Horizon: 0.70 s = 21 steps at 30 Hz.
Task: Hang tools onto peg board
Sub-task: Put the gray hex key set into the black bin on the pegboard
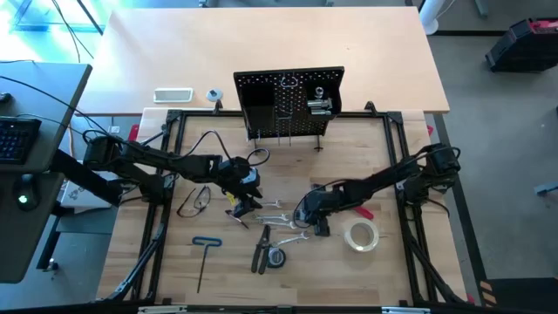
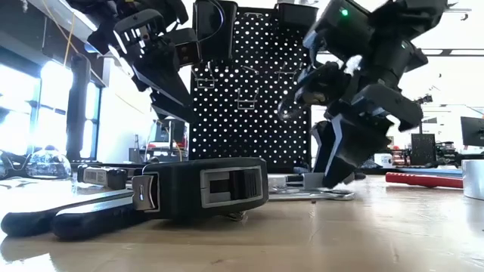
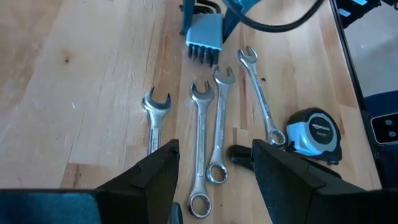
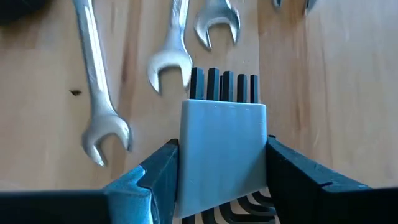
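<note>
Several silver wrenches (image 3: pixel 202 137) lie side by side on the wooden table, in front of the black peg board (image 1: pixel 288 100). My left gripper (image 3: pixel 214 180) hovers open above their ring ends and touches none of them. My right gripper (image 4: pixel 224 186), coming in from the table's right, is shut on a blue-grey holder of black hex keys (image 4: pixel 224 149), just right of the wrenches' open ends. The same holder (image 3: pixel 204 37) shows in the left wrist view beyond the wrenches. My right gripper pinches the hex key holder by its two side faces (image 4: pixel 186 162), one finger on each. The fingers slant down at it from the table's right. The black keys (image 4: pixel 224 84) stick out past the holder's far end. Its lower part (image 2: pixel 314 180) sits at table level.
A blue and black tape measure (image 3: pixel 314 134) and dark-handled pliers (image 1: pixel 261 257) lie near the wrenches. Safety glasses (image 1: pixel 193 202) and a blue T-handle key (image 1: pixel 205 255) are at the left. A clear tape roll (image 1: pixel 362 235) and a red-handled tool (image 1: pixel 362 212) are at the right.
</note>
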{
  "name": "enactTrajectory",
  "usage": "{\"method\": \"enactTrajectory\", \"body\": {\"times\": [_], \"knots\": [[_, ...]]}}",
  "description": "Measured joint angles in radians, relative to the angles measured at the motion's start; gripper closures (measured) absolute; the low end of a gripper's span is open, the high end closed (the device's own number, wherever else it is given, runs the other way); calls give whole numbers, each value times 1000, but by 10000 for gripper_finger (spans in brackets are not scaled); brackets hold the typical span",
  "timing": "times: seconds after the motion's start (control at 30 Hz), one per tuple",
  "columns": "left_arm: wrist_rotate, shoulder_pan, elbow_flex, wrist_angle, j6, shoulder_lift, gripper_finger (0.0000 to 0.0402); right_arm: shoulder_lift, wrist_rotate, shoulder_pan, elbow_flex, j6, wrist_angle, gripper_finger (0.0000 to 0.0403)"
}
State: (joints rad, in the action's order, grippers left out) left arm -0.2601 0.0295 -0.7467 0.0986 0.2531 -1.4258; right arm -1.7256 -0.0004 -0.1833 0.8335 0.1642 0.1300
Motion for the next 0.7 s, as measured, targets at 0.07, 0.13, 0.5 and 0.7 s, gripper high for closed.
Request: {"method": "enactTrajectory", "body": {"times": [0.07,0.13,0.5,0.7], "knots": [[0,5,0,0,-2,0,209,0,2,0,44,-9,54,214],[1,11,0,0,-2,0,209,0,6,0,88,-29,123,214],[-15,37,0,-17,-18,0,209,3,75,115,379,-207,518,214],[-17,37,0,-43,-27,1,209,3,76,179,539,-269,638,214]]}}
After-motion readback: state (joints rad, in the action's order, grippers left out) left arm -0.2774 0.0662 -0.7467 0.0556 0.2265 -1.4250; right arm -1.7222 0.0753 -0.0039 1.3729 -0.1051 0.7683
